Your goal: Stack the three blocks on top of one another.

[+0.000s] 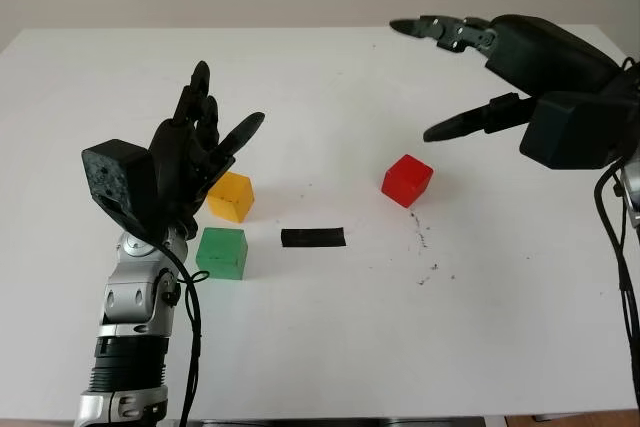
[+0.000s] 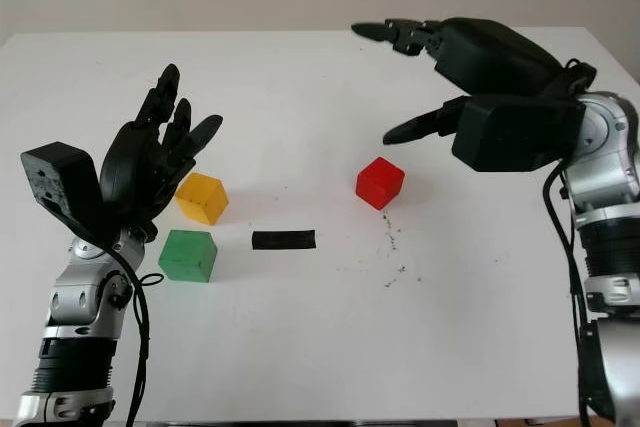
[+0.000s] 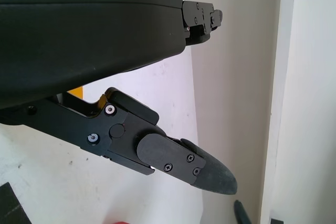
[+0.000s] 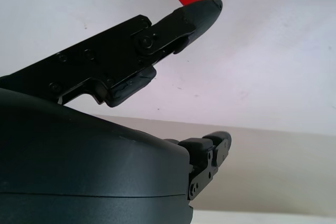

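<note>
Three cubes sit unstacked on the white counter point(image 1: 330, 347): yellow block point(image 1: 231, 196), green block point(image 1: 221, 252), red block point(image 1: 407, 180). Left robot hand point(image 1: 205, 137) open above yellow, right robot hand point(image 1: 455, 77) open above red; nothing's gripped, every stacking step is left.

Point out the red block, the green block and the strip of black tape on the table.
red block point(image 1: 407, 180): left eye view, on its front face.
green block point(image 2: 187, 255): right eye view, on its front face.
strip of black tape point(image 1: 313, 238): left eye view, at its middle.

Three separate blocks point(image 2: 380, 183), unstacked
</note>
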